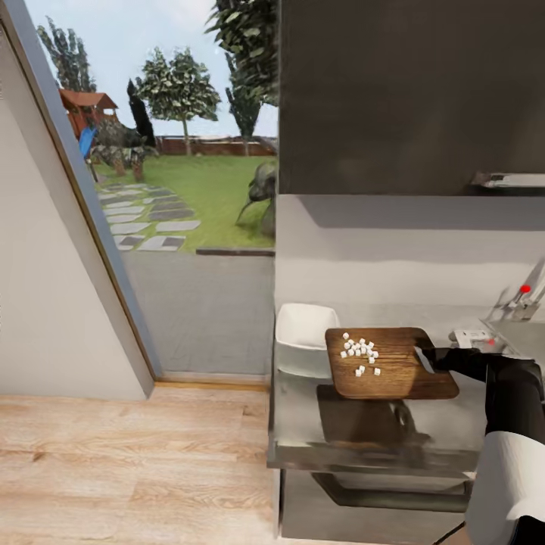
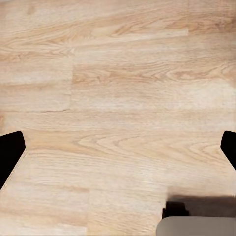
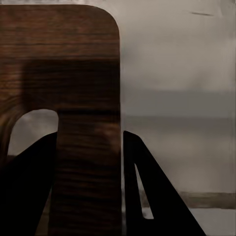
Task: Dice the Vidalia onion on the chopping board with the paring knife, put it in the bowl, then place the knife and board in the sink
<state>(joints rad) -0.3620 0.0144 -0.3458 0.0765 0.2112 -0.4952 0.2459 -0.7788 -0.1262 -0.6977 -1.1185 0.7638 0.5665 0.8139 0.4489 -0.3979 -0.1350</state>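
While clamped by the right gripper [image 3: 88, 182] at its handle end, chopping board [image 1: 390, 363] hovers above countertop [image 1: 356, 431] beside bowl [image 1: 303, 337], diced onion [image 1: 360, 353] aboard. Best tipped slowly bowlward, probably keeping clamp firm. Left gripper [image 2: 118, 147] spread wide over floor [image 2: 118, 73].

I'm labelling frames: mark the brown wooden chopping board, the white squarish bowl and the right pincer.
Brown wooden chopping board [image 1: 401, 378]: head view, bare grain.
White squarish bowl [image 1: 303, 324]: head view, inner wall.
Right pincer [image 3: 88, 187]: right wrist view, on the board between its fingers.
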